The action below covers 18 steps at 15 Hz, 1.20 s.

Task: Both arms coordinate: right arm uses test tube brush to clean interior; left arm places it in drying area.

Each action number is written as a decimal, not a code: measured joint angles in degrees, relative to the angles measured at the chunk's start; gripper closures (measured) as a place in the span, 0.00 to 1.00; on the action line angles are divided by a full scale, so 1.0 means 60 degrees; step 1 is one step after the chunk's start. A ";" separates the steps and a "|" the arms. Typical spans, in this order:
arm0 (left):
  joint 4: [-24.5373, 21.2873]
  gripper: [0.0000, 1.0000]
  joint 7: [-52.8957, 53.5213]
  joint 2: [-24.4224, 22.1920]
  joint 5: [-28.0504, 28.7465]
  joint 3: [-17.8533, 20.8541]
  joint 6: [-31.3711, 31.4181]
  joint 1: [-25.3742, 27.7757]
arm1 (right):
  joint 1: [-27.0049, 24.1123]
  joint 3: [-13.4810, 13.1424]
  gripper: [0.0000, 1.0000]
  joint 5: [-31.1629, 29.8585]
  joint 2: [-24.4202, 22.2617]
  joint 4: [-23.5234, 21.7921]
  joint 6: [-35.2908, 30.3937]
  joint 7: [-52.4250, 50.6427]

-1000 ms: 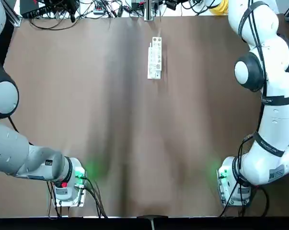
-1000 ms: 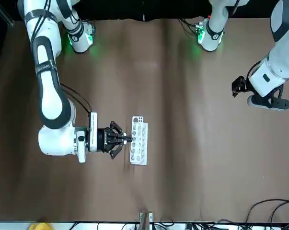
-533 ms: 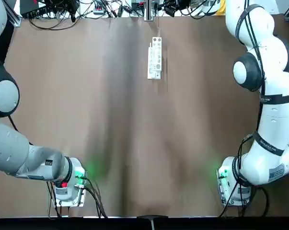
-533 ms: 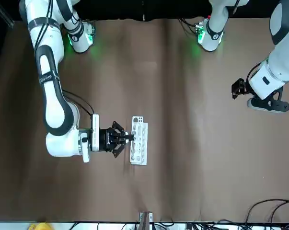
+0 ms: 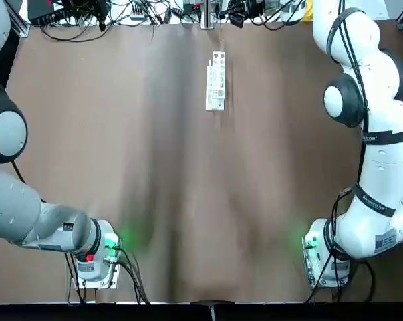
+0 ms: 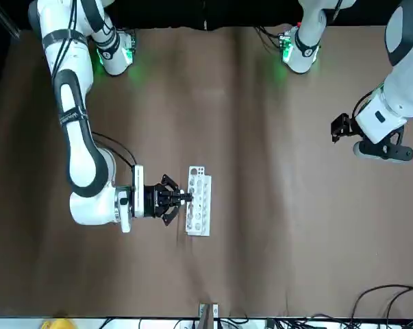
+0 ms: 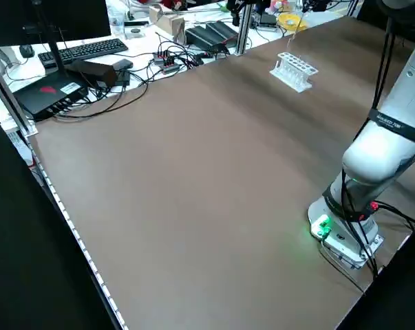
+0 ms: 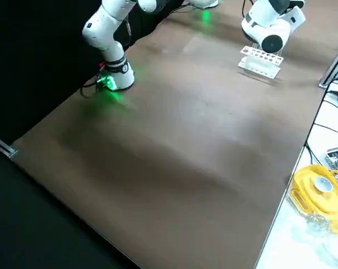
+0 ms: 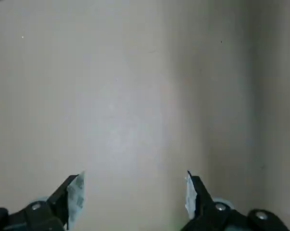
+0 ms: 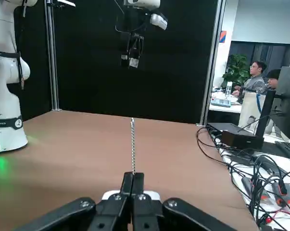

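The white drying area rack lies near the table's far edge, also seen in the top view. My right gripper reaches level with the table and sits right beside the rack. Its fingers are shut on the test tube brush, a thin pale stick that stands upright above the rack. My left gripper hangs far off over the robot's left side of the table. It is open with only bare table beneath it.
Cables, a keyboard and boxes crowd the bench beyond the table's far edge. A yellow object lies off the table corner. Both arm bases glow green at the near edge. People sit in the background.
My right gripper has slid a little closer to the rack, and its elbow has shifted with it. The left arm has barely moved.
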 joint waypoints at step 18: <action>0.0000 0.00 0.0000 0.0059 0.0005 0.0000 0.0149 0.0004 | -0.0001 0.0005 0.98 0.0038 0.0019 -0.0048 0.0393 -0.0031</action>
